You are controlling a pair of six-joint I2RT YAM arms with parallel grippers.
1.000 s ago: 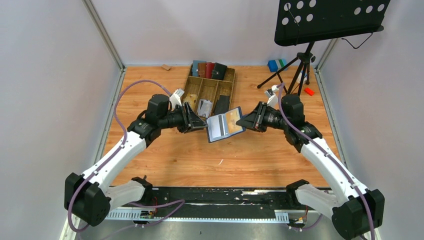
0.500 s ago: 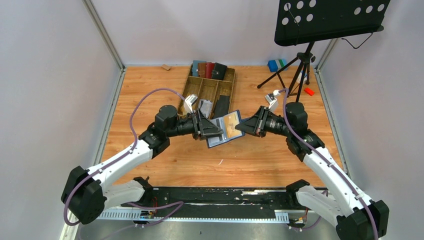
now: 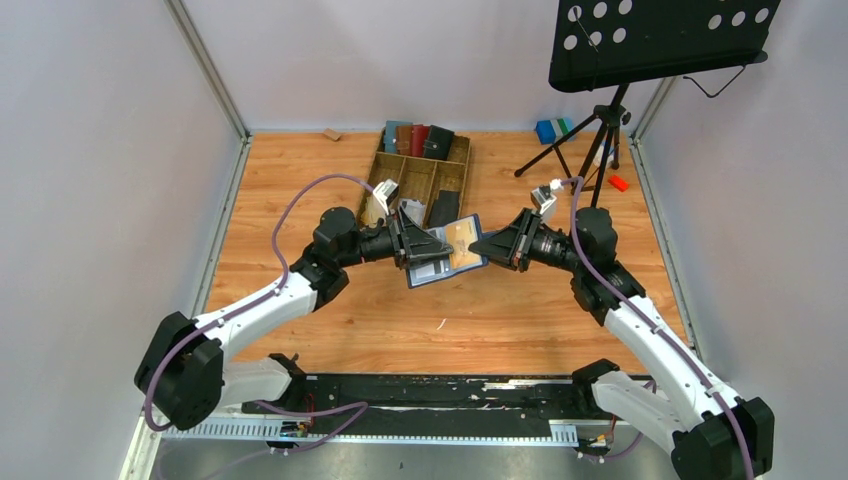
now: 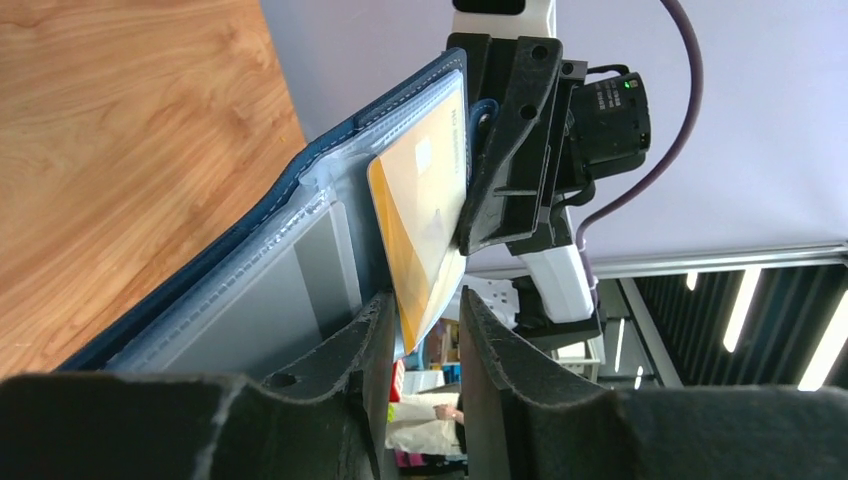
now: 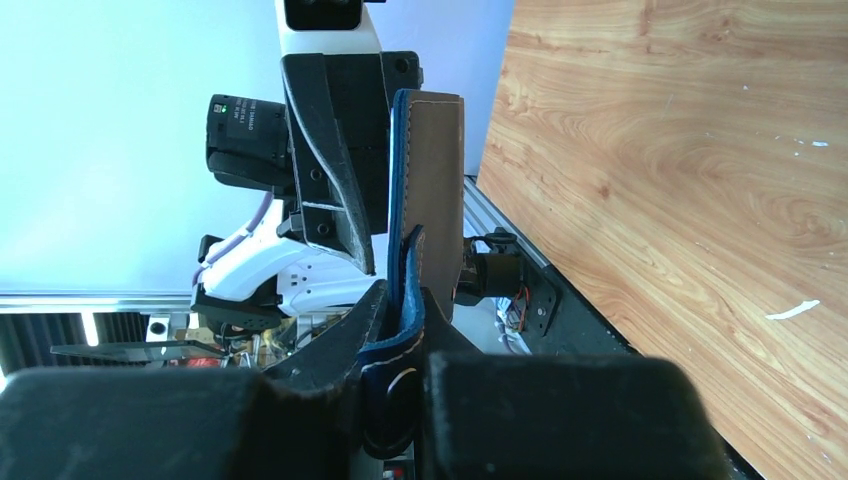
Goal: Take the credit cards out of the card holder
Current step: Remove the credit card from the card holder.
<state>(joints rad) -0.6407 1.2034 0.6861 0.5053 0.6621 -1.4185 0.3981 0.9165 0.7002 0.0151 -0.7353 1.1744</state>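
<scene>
I see the left fingers (image 4: 378, 325) narrow but not clamped, straddling the lower edge of the tan-gold card (image 4: 420, 225). The navy card holder (image 3: 462, 250) hangs open mid-frame above the surface (image 3: 400, 320), clear pockets showing. The right fingers (image 5: 368, 312) are pinched onto its blue edge.

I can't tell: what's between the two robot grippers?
The open navy card holder, a gold card tucked inside, held in the air. The top view shows it.
</scene>
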